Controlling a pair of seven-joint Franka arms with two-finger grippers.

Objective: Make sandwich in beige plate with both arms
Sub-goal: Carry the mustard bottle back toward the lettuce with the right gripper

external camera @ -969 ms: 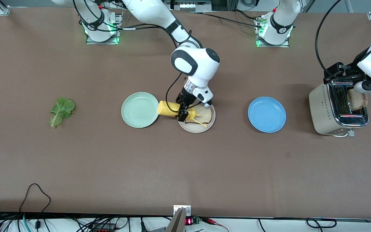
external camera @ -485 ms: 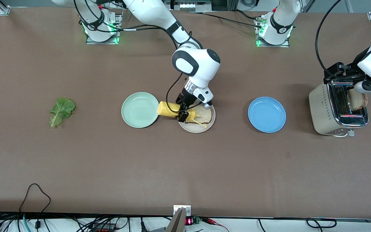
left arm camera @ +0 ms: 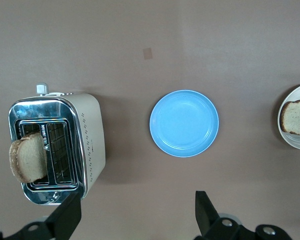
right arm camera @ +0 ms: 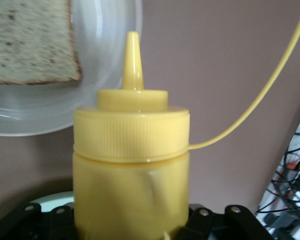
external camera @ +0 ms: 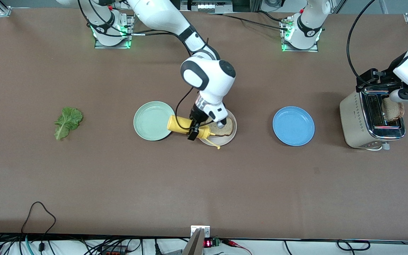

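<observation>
One bread slice (external camera: 224,129) lies on the beige plate (external camera: 225,142) in the table's middle. My right gripper (external camera: 194,129) is shut on a yellow squeeze bottle (external camera: 184,126), held tilted, its nozzle over the plate's rim. In the right wrist view the bottle (right arm camera: 132,165) fills the frame, with the slice (right arm camera: 30,40) and plate (right arm camera: 105,75) past its nozzle. A second slice (external camera: 394,109) stands in the toaster (external camera: 361,122). My left gripper (left arm camera: 135,215) hangs open and empty above the toaster. The lettuce leaf (external camera: 68,122) lies flat toward the right arm's end.
A mint-green plate (external camera: 147,122) sits beside the beige plate, partly under the bottle. A blue plate (external camera: 293,126) lies between the beige plate and the toaster. Cables run along the table edge nearest the front camera.
My right arm has carried the bottle a little toward the mint-green plate, so its nozzle has come off the bread to the plate's rim. The left arm has not moved.
</observation>
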